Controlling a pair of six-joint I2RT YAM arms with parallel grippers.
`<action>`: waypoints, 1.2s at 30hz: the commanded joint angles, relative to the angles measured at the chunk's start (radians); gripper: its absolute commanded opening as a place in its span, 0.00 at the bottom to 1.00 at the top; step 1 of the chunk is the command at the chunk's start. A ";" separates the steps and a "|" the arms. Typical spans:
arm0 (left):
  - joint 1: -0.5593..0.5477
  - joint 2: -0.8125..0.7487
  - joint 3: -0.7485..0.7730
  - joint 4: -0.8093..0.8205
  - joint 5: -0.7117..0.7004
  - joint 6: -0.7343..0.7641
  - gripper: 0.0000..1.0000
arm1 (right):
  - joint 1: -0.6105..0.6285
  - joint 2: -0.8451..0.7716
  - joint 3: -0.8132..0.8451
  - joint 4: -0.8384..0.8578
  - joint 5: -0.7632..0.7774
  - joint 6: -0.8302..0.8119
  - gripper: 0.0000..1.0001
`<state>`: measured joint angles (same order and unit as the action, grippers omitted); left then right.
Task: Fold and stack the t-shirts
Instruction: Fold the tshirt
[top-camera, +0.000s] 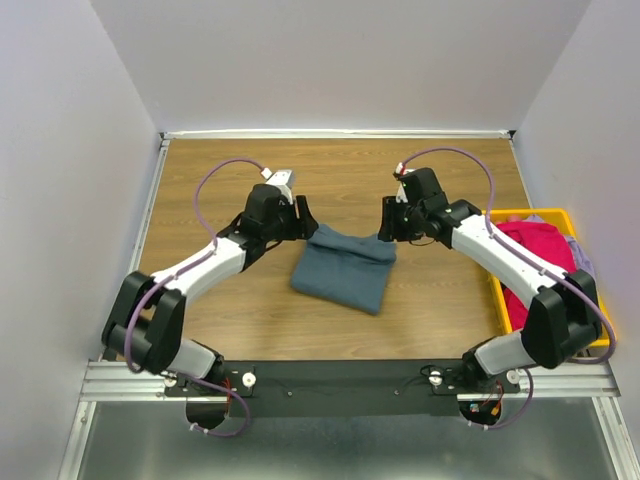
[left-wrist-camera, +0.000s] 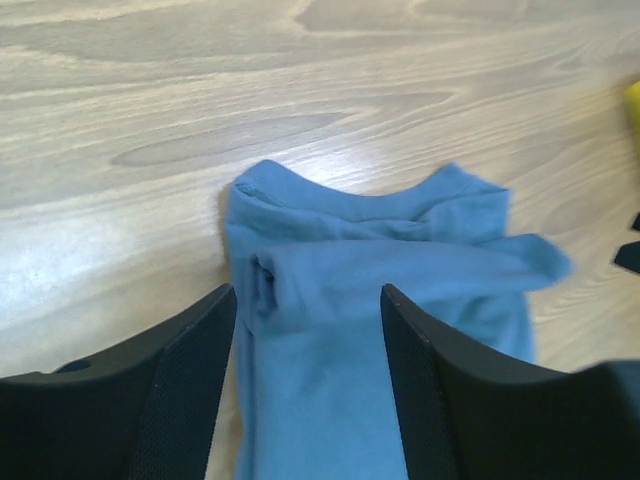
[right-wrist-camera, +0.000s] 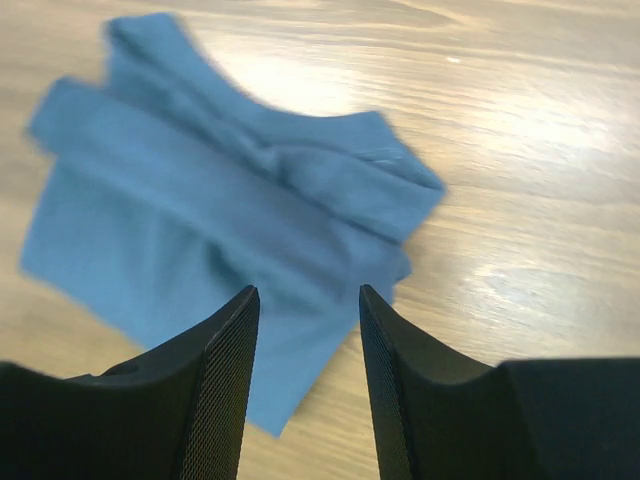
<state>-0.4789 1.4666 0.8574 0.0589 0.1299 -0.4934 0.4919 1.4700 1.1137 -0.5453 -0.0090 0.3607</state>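
A slate blue-grey t-shirt lies folded into a rough rectangle on the wooden table, its far edge toward the back. My left gripper hovers at the shirt's far left corner, open, with only cloth below the gap between its fingers. My right gripper hovers at the far right corner, also open; the shirt lies beneath it, not pinched. A magenta-pink t-shirt is heaped in the yellow bin, with a pale grey-blue one beside it.
The yellow plastic bin stands at the table's right edge, under my right forearm. White walls close in the table at the back and on both sides. Bare wood lies to the left of the shirt.
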 joint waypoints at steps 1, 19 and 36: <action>-0.006 -0.135 -0.061 0.022 -0.032 -0.039 0.68 | 0.011 -0.049 0.005 0.001 -0.136 -0.098 0.50; -0.167 0.101 0.001 -0.043 0.031 0.053 0.27 | 0.013 0.085 -0.072 0.001 -0.214 -0.167 0.37; 0.026 0.492 0.390 -0.126 0.158 0.072 0.23 | -0.138 0.322 0.181 0.044 -0.077 -0.155 0.26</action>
<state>-0.4667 1.9499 1.2152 -0.0353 0.2264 -0.4370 0.3725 1.7973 1.2449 -0.5240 -0.0643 0.1753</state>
